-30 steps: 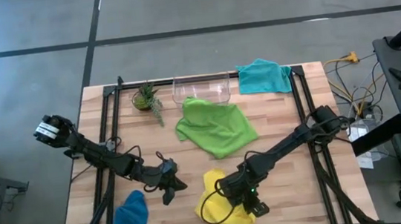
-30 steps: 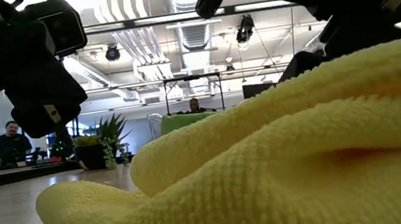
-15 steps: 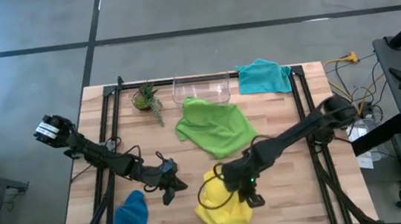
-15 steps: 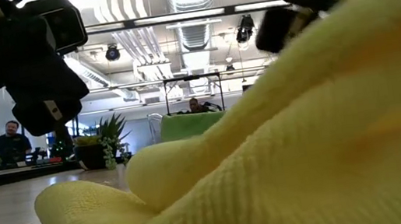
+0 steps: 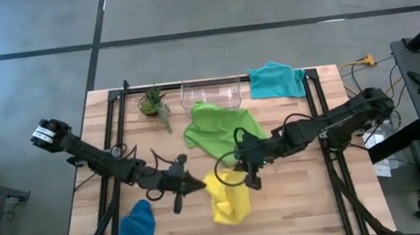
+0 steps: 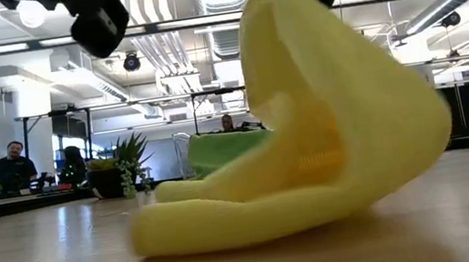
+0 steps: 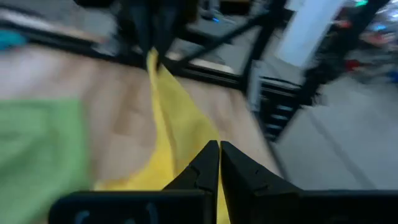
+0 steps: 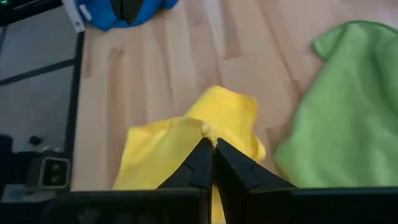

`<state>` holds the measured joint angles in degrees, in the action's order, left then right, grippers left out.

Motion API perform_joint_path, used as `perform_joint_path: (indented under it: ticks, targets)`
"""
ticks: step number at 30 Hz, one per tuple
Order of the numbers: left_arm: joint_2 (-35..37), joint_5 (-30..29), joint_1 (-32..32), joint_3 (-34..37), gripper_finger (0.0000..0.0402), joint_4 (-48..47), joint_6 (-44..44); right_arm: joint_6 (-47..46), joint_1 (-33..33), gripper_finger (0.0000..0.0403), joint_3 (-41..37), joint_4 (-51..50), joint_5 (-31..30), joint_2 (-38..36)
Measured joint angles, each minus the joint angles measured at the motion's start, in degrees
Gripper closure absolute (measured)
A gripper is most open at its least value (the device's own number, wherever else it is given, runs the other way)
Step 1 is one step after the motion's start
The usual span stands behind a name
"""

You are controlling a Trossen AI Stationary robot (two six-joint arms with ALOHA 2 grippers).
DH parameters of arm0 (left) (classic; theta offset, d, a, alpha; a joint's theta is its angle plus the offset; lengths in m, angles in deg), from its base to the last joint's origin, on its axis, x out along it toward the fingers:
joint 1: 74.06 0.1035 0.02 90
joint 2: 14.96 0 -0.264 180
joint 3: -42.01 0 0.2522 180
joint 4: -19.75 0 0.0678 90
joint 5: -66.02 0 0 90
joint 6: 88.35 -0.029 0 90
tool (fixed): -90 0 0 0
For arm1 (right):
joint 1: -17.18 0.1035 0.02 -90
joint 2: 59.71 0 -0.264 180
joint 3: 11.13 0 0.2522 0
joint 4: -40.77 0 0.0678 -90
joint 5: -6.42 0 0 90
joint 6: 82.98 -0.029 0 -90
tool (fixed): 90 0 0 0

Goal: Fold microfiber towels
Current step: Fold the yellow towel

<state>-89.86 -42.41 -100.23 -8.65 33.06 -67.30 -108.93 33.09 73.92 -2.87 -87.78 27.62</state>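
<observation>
While the right gripper (image 5: 249, 177) pinches one corner of the yellow towel (image 5: 229, 200) and holds it up off the wood, the rest of the cloth hangs down and trails toward the table's front edge, where its lower part lies bunched on the surface. In the low view the towel (image 6: 309, 139) rises as a tall peak to the pinched corner, with a rolled fold resting on the table below. The left gripper (image 5: 191, 184) sits just beside the raised cloth on the side toward the table's left edge, its fingers pressed together on nothing I can make out. The towel's long axis runs from the held corner toward the front edge, so the free hanging edge lies nearest the left gripper, which looks best placed to take a second corner. The lime green towel (image 5: 226, 132) lies spread at mid-table, the teal towel (image 5: 277, 80) at the back right corner, the dark blue towel (image 5: 137, 230) near the front left corner.
</observation>
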Motion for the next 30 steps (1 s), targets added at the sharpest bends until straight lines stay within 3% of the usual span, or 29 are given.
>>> perform_joint_path:
  ticks: [5, 11, 14, 17, 25, 30]
  targets:
    - [0.0, -2.17, 4.5, -0.58, 0.0382, -0.06, -0.4, 0.41, -0.68, 0.0394, 0.22, 0.32, 0.02, 1.37]
    - [-1.18, 2.41, 9.92, -1.33, 0.029, 1.25, 3.96, -0.05, -1.06, 0.0394, 0.28, 1.25, -0.18, 1.45]
    - [-2.49, 6.9, 10.8, -2.69, 0.0243, 2.32, 3.83, -0.16, -1.44, 0.0394, 0.28, 2.18, -0.39, 1.41]
    - [-4.44, 7.7, 10.82, -4.37, 0.0212, 2.65, 3.86, -0.16, -1.9, 0.0394, 0.33, 2.26, -0.38, 1.36]
    - [-12.41, 15.29, 11.28, -9.22, 0.0201, 2.46, 9.36, 2.45, -2.45, 0.0394, 3.48, 2.38, -0.4, 1.36]
    - [-16.35, 15.77, 11.5, -11.76, 0.0201, 2.29, 10.25, 3.68, -2.5, 0.0394, 5.72, 1.87, -0.41, 1.31]
